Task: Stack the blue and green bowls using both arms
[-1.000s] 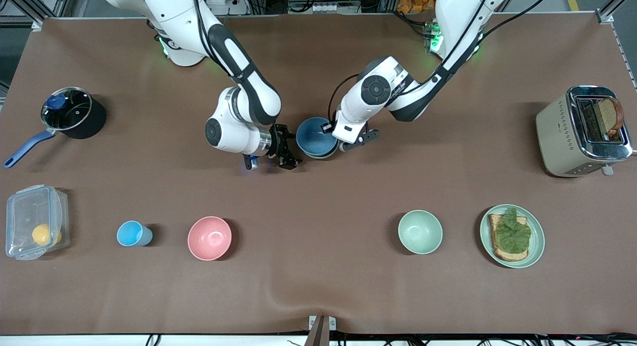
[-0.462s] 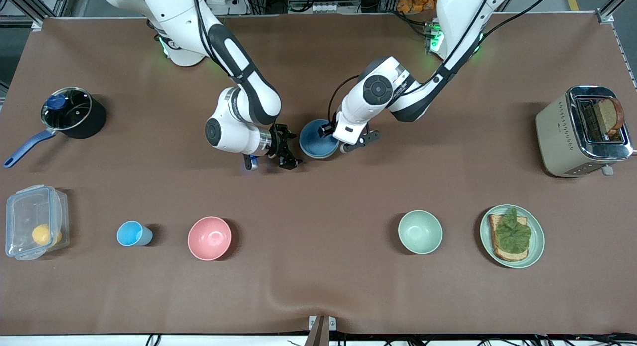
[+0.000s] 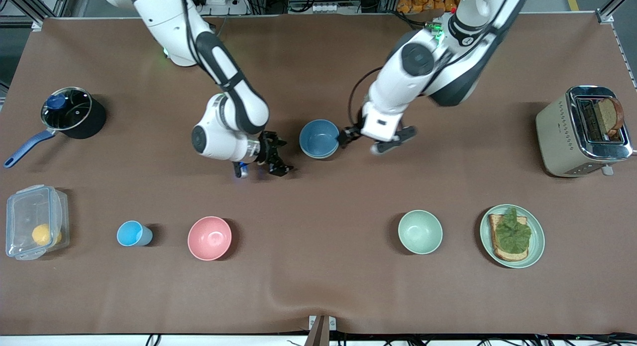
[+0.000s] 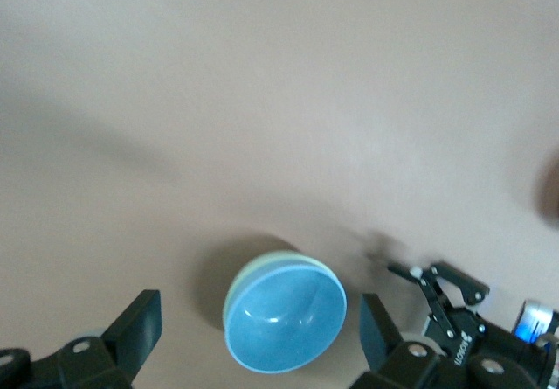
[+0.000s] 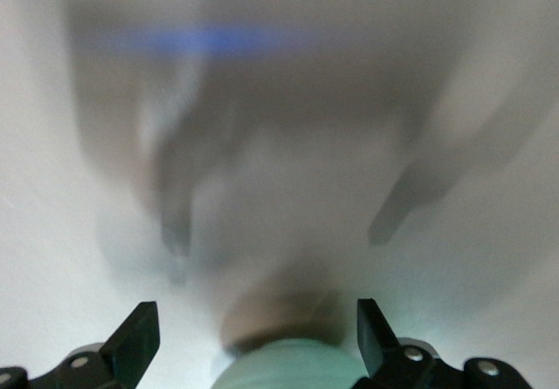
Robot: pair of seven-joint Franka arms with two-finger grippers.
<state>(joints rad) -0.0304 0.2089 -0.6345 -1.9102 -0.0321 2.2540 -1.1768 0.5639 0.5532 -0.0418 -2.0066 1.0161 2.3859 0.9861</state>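
The left end effector (image 3: 371, 142) has just let go and pulled back, fingers wide and empty. The blue bowl (image 3: 319, 138) now sits nested in the green bowl (image 4: 262, 271) mid-bench. The right end effector (image 3: 276, 159) is moving away from them, open; stacking looks done.

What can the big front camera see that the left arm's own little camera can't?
Only the front view shows the pink bowl, the toaster, the pot and the plate with toast. The left wrist view shows the green bowl as a pale rim under the blue bowl. Both show the blue bowl, the open left gripper drawn off it, and the open right gripper beside the stack.
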